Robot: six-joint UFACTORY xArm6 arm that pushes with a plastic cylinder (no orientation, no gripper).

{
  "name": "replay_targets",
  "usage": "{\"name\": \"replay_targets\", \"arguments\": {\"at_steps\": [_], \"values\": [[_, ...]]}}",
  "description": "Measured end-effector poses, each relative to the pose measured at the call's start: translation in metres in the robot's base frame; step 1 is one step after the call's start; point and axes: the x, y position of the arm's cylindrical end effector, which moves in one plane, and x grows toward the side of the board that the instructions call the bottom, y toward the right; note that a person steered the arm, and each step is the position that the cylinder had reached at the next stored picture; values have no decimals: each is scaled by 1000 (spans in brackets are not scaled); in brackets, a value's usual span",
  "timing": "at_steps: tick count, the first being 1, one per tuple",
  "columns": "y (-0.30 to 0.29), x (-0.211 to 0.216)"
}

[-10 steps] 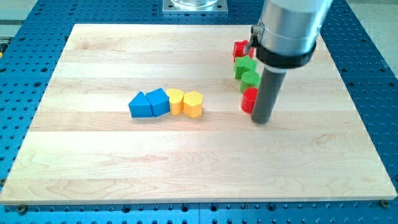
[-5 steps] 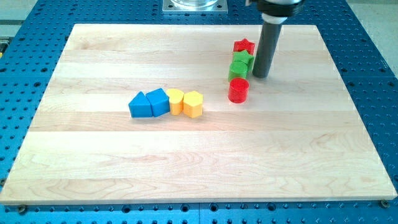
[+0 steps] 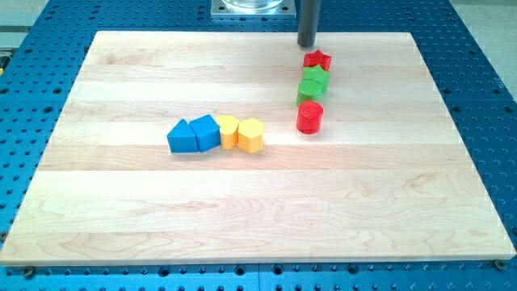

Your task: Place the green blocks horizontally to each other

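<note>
Two green blocks stand one above the other in a column at the view's upper right: an upper green block (image 3: pixel 316 78) and a lower green block (image 3: pixel 309 90), touching. A red star block (image 3: pixel 317 60) sits just above them and a red cylinder (image 3: pixel 309 117) just below. My tip (image 3: pixel 307 45) is at the board's top edge, just above and slightly left of the red star, apart from it.
In the middle-left of the wooden board (image 3: pixel 121 210) lies a row of touching blocks: a blue triangle (image 3: pixel 181 137), a blue block (image 3: pixel 206 132), a yellow block (image 3: pixel 229 131) and a yellow hexagon (image 3: pixel 251 135).
My tip moved from right of the red cylinder up along the column's right side to the board's top edge. The red cylinder and the green blocks shifted left.
</note>
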Motion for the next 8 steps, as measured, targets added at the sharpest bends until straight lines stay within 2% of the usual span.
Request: {"name": "replay_targets", "arguments": {"at_steps": [1, 2, 3, 5, 6, 7, 8], "values": [[-2, 48], [8, 54], [62, 53], [121, 53], [121, 46], [85, 36], [65, 52]]}}
